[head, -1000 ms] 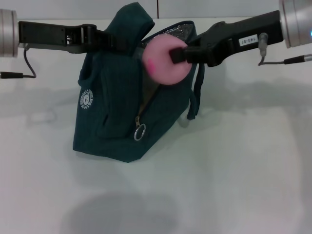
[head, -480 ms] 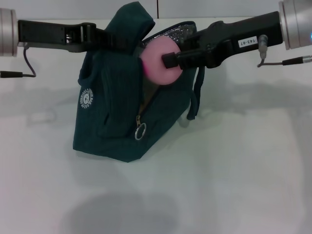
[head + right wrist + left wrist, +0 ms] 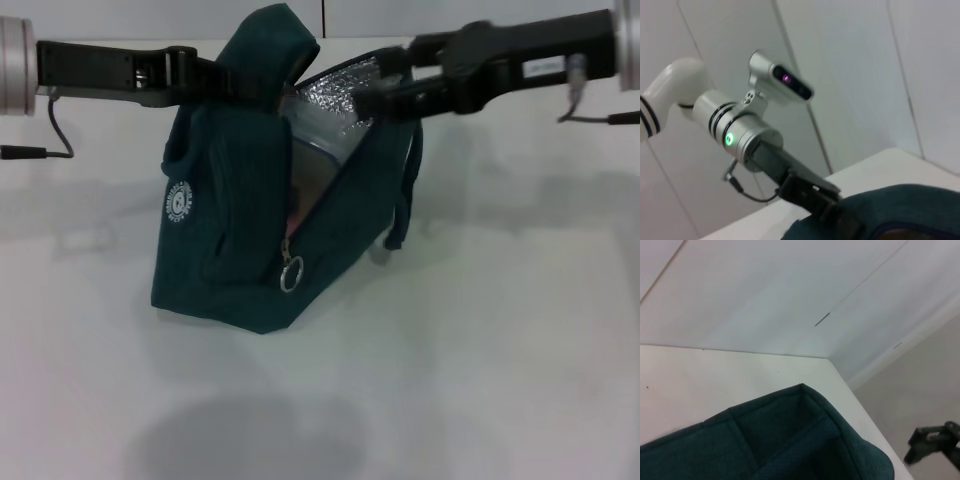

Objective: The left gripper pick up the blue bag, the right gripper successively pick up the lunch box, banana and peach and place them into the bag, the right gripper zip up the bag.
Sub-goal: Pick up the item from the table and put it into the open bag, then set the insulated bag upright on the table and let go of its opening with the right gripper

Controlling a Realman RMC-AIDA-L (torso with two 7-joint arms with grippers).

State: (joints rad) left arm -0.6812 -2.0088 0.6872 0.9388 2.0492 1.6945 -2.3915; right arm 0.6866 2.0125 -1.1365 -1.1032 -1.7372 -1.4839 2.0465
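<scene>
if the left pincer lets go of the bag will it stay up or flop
Probably flops: the bag is soft fabric, its top peaked where the left pincer holds it. The wide base on the table suggests it won't tip.

Both arms reach level toward each other, claws at the blue bag's top.

The left claw (image 3: 262, 84) is clamped on the blue bag's (image 3: 240, 230) raised edge, its silver wrist behind it. The right claw (image 3: 385, 78) hovers over the bag's open mouth, fingers spread with nothing between them.

Blue bag (image 3: 240, 240): dark teal, silver foil lining, round white logo at 9 o'clock. Both tools black. Worktop (image 3: 480, 350): white.
</scene>
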